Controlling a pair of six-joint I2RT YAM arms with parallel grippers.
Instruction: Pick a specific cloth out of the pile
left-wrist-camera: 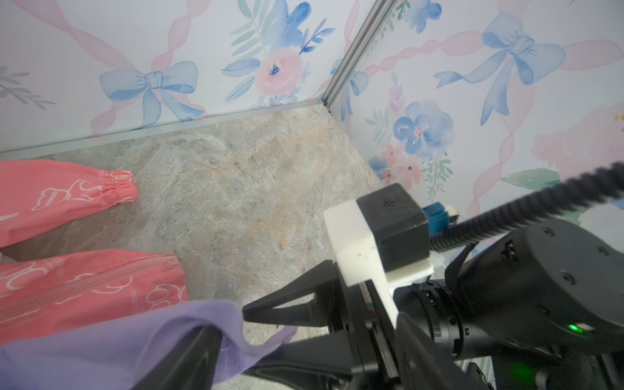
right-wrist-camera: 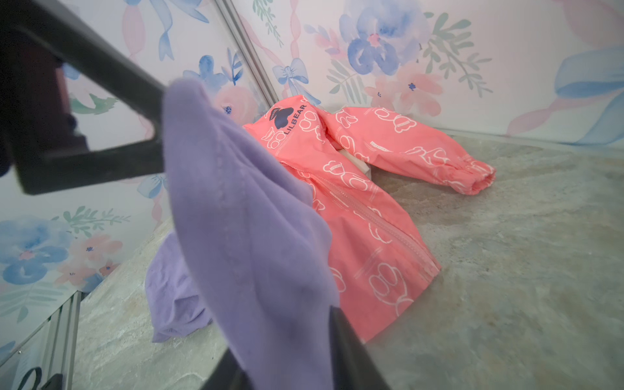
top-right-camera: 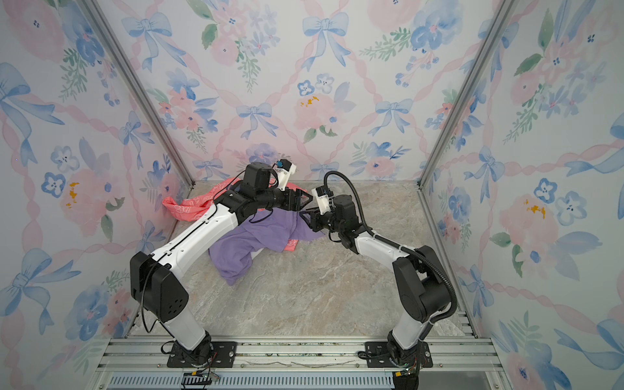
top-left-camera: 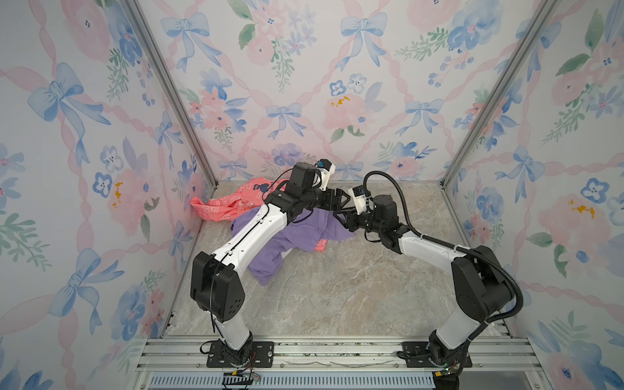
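Lavender fabric, the cloth (top-left-camera: 287, 243), lies left of the middle of the desk (top-left-camera: 337, 290). Its right edge is raised toward the two hands. The left hand (top-left-camera: 342, 199) hangs just behind that edge with its jaws wide apart and grips nothing, though in the left wrist view a fold seems to rest across one of its fingers (left-wrist-camera: 182, 358). Just nearer, the right hand (top-left-camera: 342, 220) has a finger on either side of the raised fold. I cannot tell whether it has pinched firm.

The step, as I judge it, is securing this grip. The bite should sit well past the hem and take purple only, then draw up and rightward over bare desk.

On the far left, the coral-pink jacket (right-wrist-camera: 371, 219) lies under the cloth, with a pink corner showing beneath the cloth's right side, so it may drag along. A white cloth (right-wrist-camera: 358, 163) peeks out under the jacket. The two hands are almost touching, so the left one should back away first and let the fold slip off its finger.
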